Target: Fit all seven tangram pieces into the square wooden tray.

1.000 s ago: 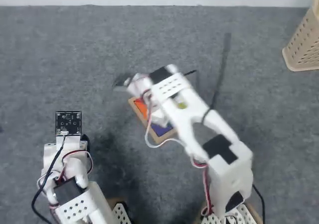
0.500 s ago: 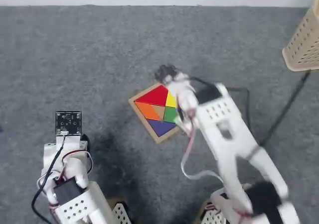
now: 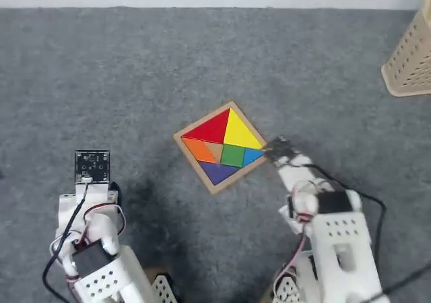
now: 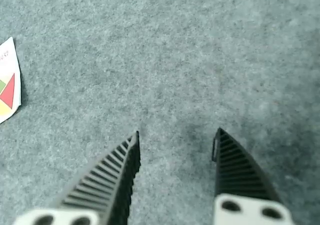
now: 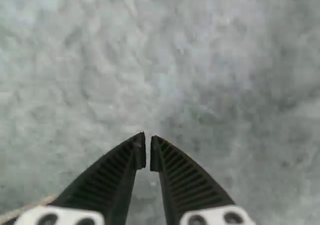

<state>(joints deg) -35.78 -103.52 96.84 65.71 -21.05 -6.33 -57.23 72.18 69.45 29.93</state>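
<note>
Tray (image 3: 213,189) edge: right hand (image 3: 277,149) beside corner, left hand (image 4: 177,135) well apart.

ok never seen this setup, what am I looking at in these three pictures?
Two small robot arms sit side by side at a grey table. One picture looks down from a fixed camera; the other two come from cameras on each arm's wrist. The square wooden tray lies mid-table, coloured tangram pieces packed inside. The left gripper is open over bare table; the right gripper is shut near the tray's corner. Neither holds anything. A slotted basket stands at the far edge.
</note>
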